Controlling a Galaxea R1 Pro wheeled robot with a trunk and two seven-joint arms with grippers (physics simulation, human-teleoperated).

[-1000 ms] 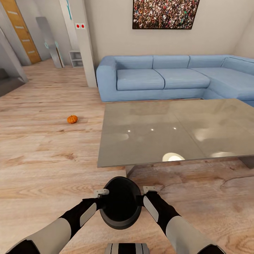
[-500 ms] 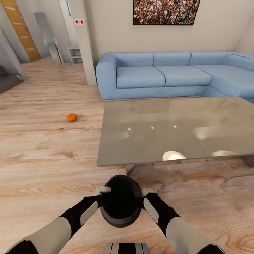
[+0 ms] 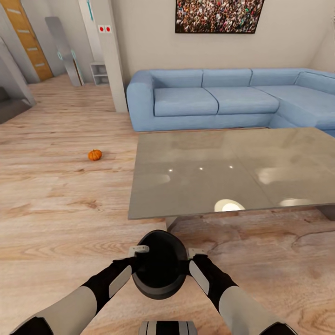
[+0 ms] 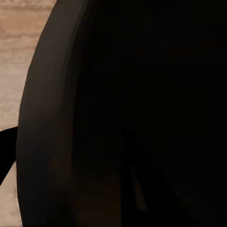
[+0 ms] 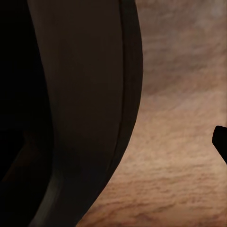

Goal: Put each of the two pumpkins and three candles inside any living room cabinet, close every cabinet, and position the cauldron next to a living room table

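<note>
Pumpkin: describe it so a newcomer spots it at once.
Find the blue sofa and the grey table in front of it. Left of the table, on bare wood floor, sits the pumpkin. It is the lone small orange thing there, ribbed and round.

Bright, sharp; glare spots on table (image 3: 279, 153)

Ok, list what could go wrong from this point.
1. The cauldron is pressed between the left gripper and right gripper, with no handle gripped as far as shown; it might slip.
2. The table edge is close ahead; carrying on forward could bump it.
3. The pumpkin lies loose on the floor and could roll if clipped.
</note>
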